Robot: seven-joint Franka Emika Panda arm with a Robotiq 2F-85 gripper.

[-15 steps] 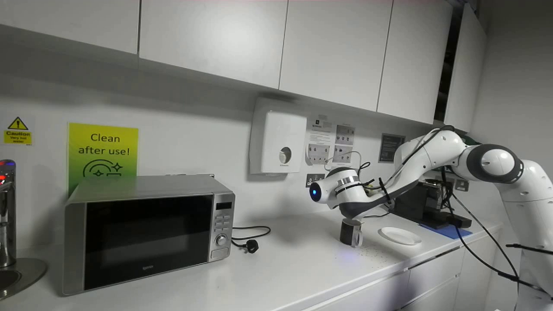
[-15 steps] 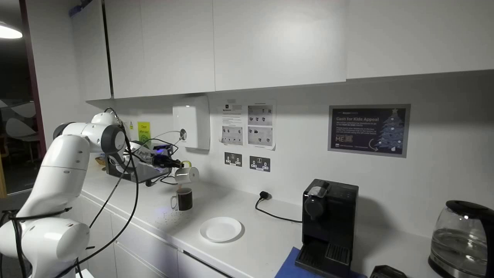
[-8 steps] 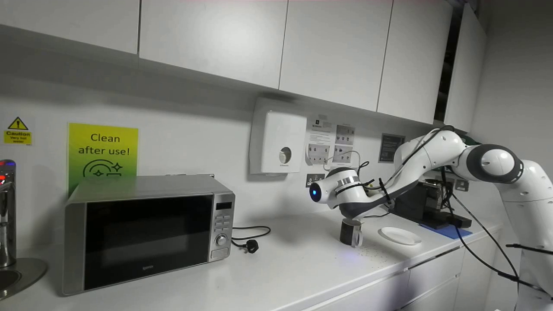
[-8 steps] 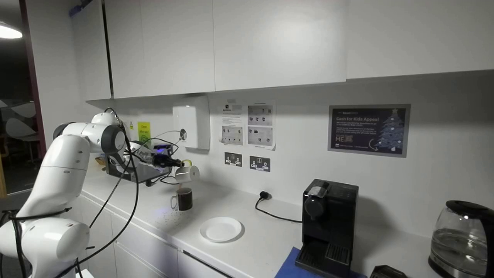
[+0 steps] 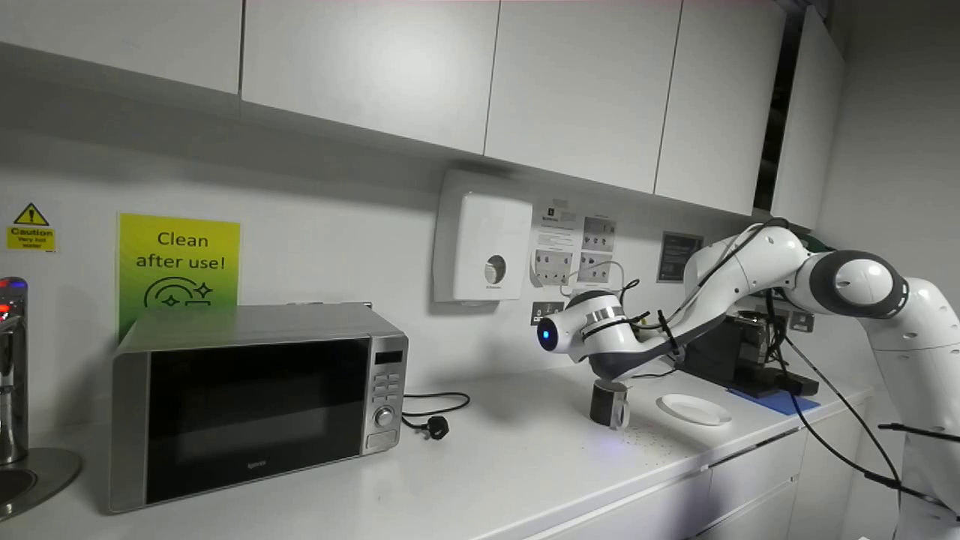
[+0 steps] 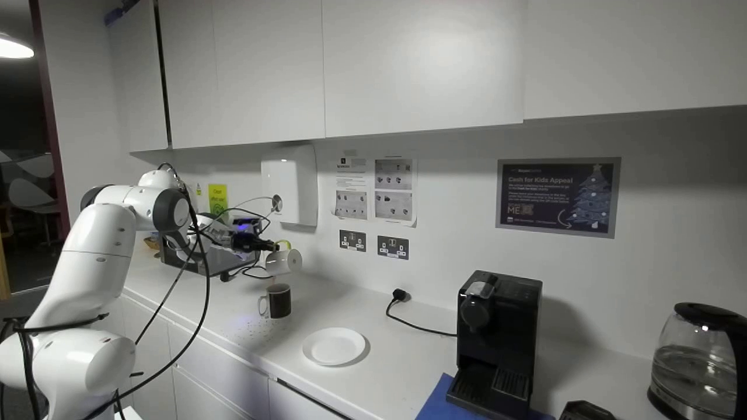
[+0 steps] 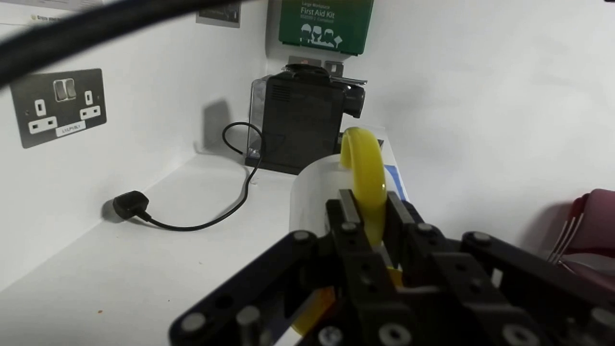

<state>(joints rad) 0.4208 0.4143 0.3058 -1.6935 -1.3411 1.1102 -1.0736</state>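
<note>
My gripper (image 7: 374,209) is shut on the yellow handle (image 7: 367,168) of a white mug (image 7: 317,192). In an exterior view the white mug (image 6: 281,262) is held in the air, tipped onto its side with its base facing right. Its mouth faces back under the gripper (image 6: 275,248). Yellow and orange show below the fingers in the wrist view. A dark mug (image 6: 280,301) with a light handle stands upright on the counter just below; it also shows in an exterior view (image 5: 604,405). A faint brownish streak shows between the mugs. The arm hides the gripper in an exterior view.
A white plate (image 6: 334,346) lies beside the dark mug. Dark specks (image 6: 257,335) dot the counter near it. A coffee machine (image 6: 499,338), its plug cable (image 6: 420,329) and a glass kettle (image 6: 694,361) stand farther along. A microwave (image 5: 255,412) and overhead cabinets (image 5: 375,67) are near.
The arm is almost still. The held mug has shifted very slightly right in an exterior view, and the brownish streak below it looks fainter.
</note>
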